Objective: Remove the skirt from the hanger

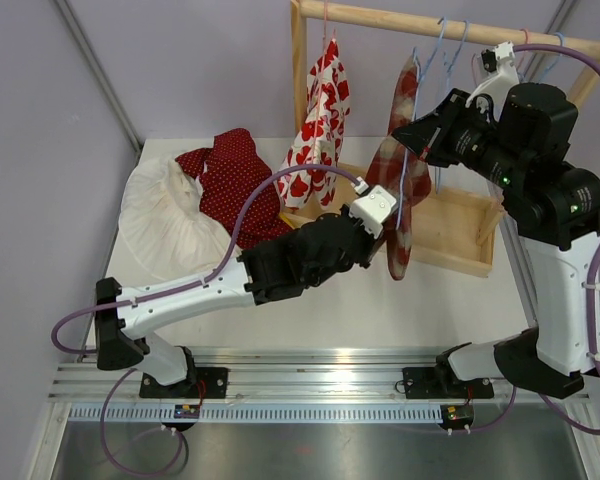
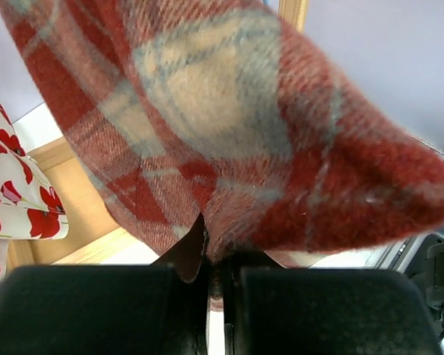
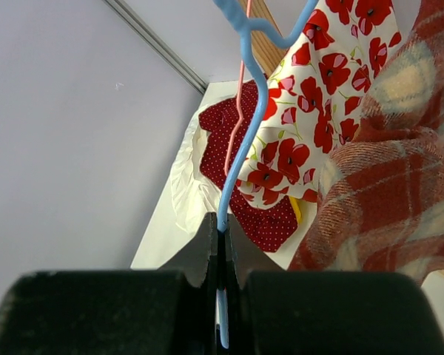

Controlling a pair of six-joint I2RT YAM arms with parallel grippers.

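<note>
A red plaid skirt [image 1: 401, 190] hangs from a blue wire hanger [image 1: 417, 75] on the wooden rail [image 1: 450, 22]. My left gripper [image 1: 388, 222] is shut on the skirt's lower edge [image 2: 207, 244], the cloth pinched between the jaws. My right gripper [image 1: 405, 132] is shut on the blue hanger wire [image 3: 240, 155], beside the skirt's top. The skirt fills the left wrist view [image 2: 237, 126] and shows at the right of the right wrist view [image 3: 385, 185].
A white poppy-print garment [image 1: 318, 125] hangs on a pink hanger to the left. A red dotted garment [image 1: 230, 180] and a white one [image 1: 165, 220] lie on the table at back left. The rack's wooden base tray [image 1: 460, 235] sits under the skirt.
</note>
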